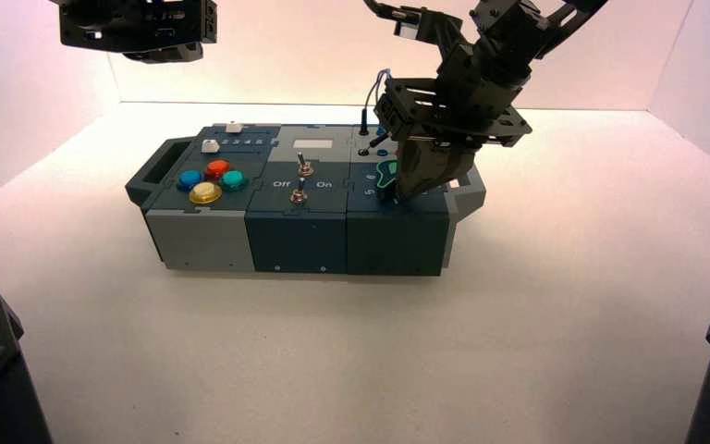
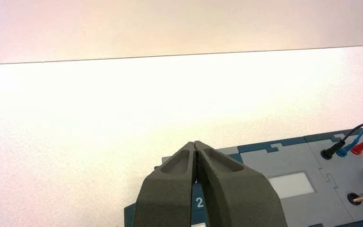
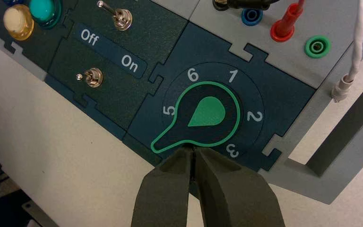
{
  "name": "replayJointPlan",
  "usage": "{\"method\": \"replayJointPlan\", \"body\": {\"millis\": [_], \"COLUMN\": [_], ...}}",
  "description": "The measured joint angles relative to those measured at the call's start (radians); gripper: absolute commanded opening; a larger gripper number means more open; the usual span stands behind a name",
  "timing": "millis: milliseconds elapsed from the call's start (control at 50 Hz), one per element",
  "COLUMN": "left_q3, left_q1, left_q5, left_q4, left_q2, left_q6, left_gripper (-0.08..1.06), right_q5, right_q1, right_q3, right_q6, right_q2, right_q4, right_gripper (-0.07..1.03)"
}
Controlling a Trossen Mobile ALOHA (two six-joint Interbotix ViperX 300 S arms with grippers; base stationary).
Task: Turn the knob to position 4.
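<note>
- White tabletop (image 1: pixel 518 324) carries the box (image 1: pixel 300 231).
- Right gripper (image 3: pixel 194 152), fingers closed on nothing, sits just beside the knob (image 3: pixel 208 113) at the box's right end.
- Left gripper (image 2: pixel 196 146) is closed, raised above the box's left rear.

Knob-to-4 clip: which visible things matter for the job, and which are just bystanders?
In the job: knob; right gripper, shut, at the dial's edge between 3 and 5; numeral 4, hidden under it.
Bystanders: toggle switches; push buttons; plugged wires; left gripper, shut, parked above the box's left.
</note>
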Motion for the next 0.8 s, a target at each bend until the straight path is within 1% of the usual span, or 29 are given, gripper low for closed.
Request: {"method": "replayJointPlan", "body": {"millis": [160,320,480,540,800], "left_q3": [0.000,0.000,0.000,0.000,-0.002], "left_q1": [0.000,0.000,0.000,0.000,0.000], "left_q5": [0.000,0.000,0.000,0.000,0.000], "left_q4": [0.000,0.000,0.002,0.000,0.002], "left_q2": [0.000,-0.002,0.000,0.000,0.002], "left_q6": [0.000,0.000,0.000,0.000,0.000], "left_gripper": [-0.03,-0.03,-0.03,-0.03,-0.03], "right_q5": [-0.005,0.020,0.025,0.028,0.040], "right_q1": [0.000,0.002,0.031,0.041,0.041], "right_q3": [0.000,0.000,-0.002,-0.005,-0.009], "right_q6": [0.000,0.000,0.000,0.000,0.000], "right_q2": [-0.003,-0.008,-0.012,-0.021,-0.071], "right_q4": [0.000,0.006,0.012,0.014,0.014], "right_gripper": [-0.02,-0.02,-0.02,-0.02,-0.02]}}
